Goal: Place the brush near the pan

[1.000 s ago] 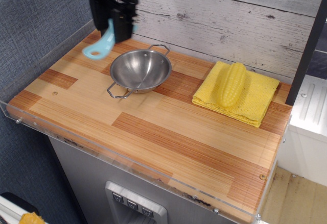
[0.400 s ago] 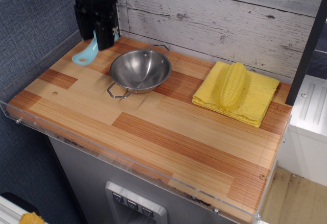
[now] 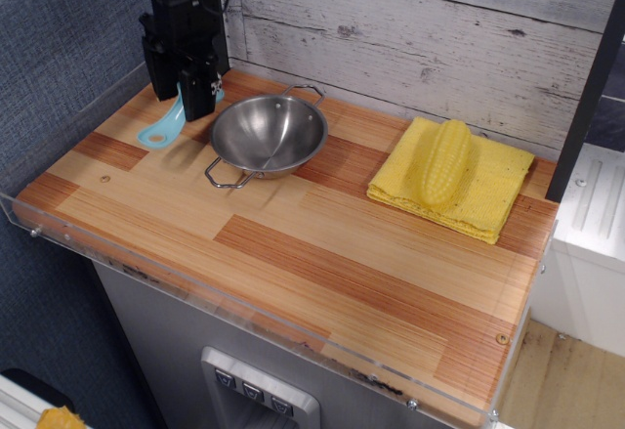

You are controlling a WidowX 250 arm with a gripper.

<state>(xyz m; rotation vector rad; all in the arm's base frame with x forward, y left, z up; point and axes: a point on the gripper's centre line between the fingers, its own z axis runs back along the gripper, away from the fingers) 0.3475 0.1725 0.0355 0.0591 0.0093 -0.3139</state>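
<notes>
The light blue brush [image 3: 162, 129] hangs from my black gripper [image 3: 186, 100] at the back left of the wooden counter. Its rounded handle end with the hole is just above the wood, and its bristle end is hidden between the fingers. The gripper is shut on the brush. The shiny steel pan [image 3: 269, 134] with two wire loop handles sits just right of the gripper, a few centimetres from the brush.
A yellow corn cob [image 3: 444, 160] lies on a yellow cloth [image 3: 488, 187] at the back right. A clear plastic rim [image 3: 59, 238] runs along the counter's front and right edges. A plank wall stands behind.
My gripper has moved left and down with the brush, from above the pan's left rim to low over the counter. The brush's handle end is now just above the wood.
</notes>
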